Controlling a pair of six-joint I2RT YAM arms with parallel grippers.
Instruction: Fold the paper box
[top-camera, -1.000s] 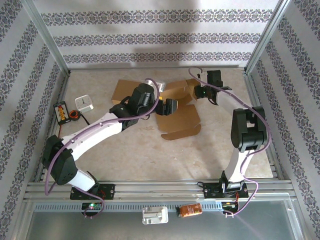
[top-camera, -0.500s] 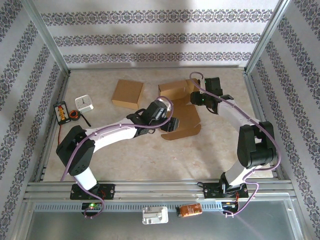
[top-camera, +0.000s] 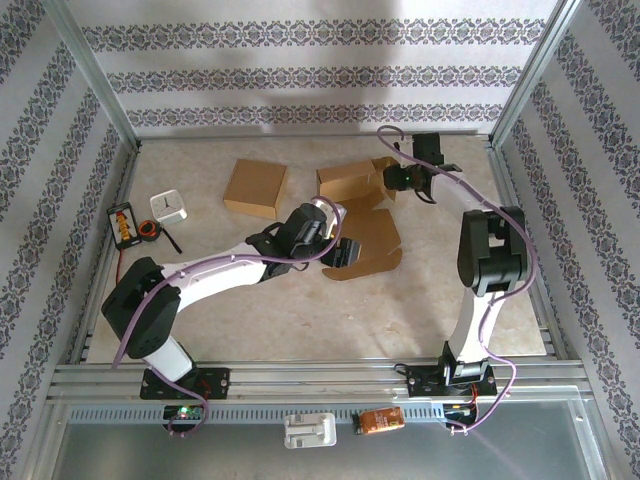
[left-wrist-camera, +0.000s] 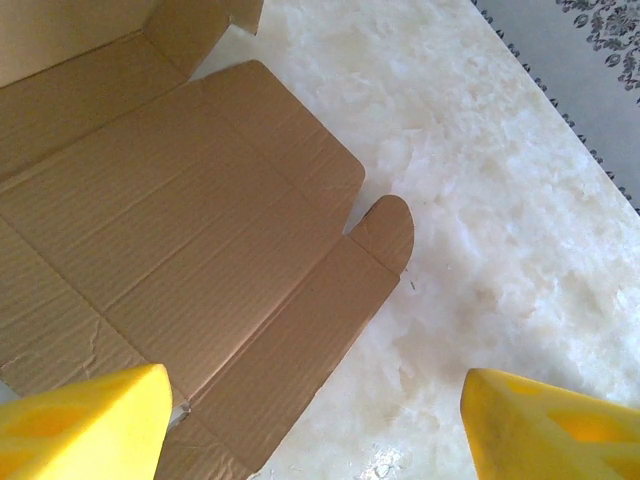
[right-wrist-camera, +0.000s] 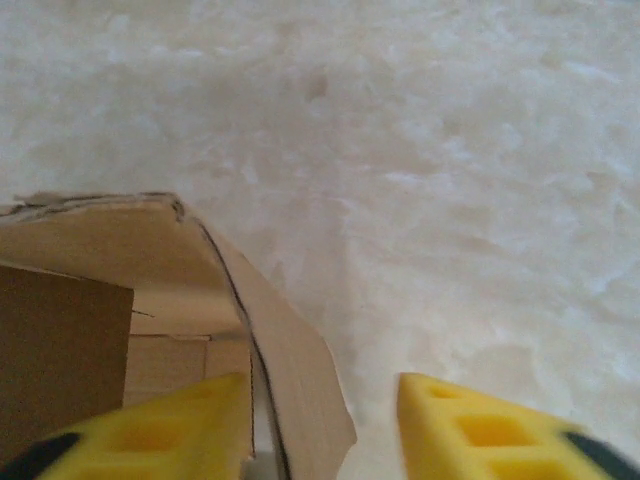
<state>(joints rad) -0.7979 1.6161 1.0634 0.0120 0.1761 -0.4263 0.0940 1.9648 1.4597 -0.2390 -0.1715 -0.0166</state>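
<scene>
Moved since a second ago: left arm, drawn back from the box's raised end to hang over its flat panel; right arm, only slightly. Paper box (top-camera: 350, 183), half-formed, lies mid-worktop (top-camera: 300, 310): walls up at the far end, lid panel (left-wrist-camera: 180, 230) flat toward the near side, long axis far-to-near. Left fingers (left-wrist-camera: 90, 420): wide apart, empty, above the panel's front flap (left-wrist-camera: 290, 340); nearer arm for it. Right fingers (right-wrist-camera: 470, 420): partly parted, astride the upright wall (right-wrist-camera: 110, 240), apparently not pinching. Closed box (top-camera: 254, 187) and timer (top-camera: 170, 205) sit leftward, well apart; nothing obstructs.
</scene>
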